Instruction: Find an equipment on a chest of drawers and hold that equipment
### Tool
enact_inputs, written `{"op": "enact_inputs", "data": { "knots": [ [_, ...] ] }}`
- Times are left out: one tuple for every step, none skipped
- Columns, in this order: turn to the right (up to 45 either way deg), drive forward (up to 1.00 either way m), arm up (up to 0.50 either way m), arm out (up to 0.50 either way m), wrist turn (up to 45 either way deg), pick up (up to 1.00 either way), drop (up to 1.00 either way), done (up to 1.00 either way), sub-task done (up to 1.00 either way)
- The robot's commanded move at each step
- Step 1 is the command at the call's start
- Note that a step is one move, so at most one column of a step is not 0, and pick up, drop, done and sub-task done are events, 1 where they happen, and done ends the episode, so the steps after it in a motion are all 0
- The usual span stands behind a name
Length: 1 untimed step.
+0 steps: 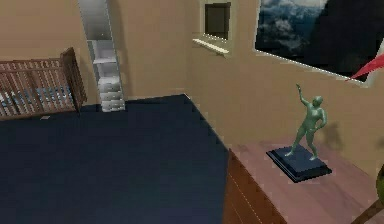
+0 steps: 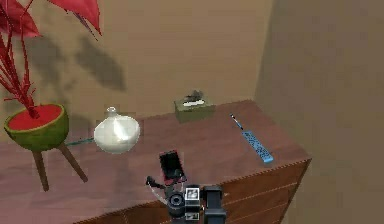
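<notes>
The claw (image 2: 158, 184) is sitting at a dark slab (image 2: 170, 162) on the chest of drawers (image 2: 220, 150); its hold I cannot tell. Rising straight is looking wisest.

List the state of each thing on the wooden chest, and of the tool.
Green figure statue: upright on dark base.
White round vase: upright on brown wooden chest top.
Red-leaved plant in green bowl pot: upright.
Small green box: resting flat.
Long blue stick-shaped thing: lying flat.
Tool: cannot tell whether it holds anything.
Small dark flat thing: at the tool.
</notes>
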Motion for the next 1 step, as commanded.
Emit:
{"op": "enact_inputs", "data": {
  "knots": [
    [0.0,0.00,0.10,0.00,0.0,0.00,0.00,0.00,0.00]
  ]
}}
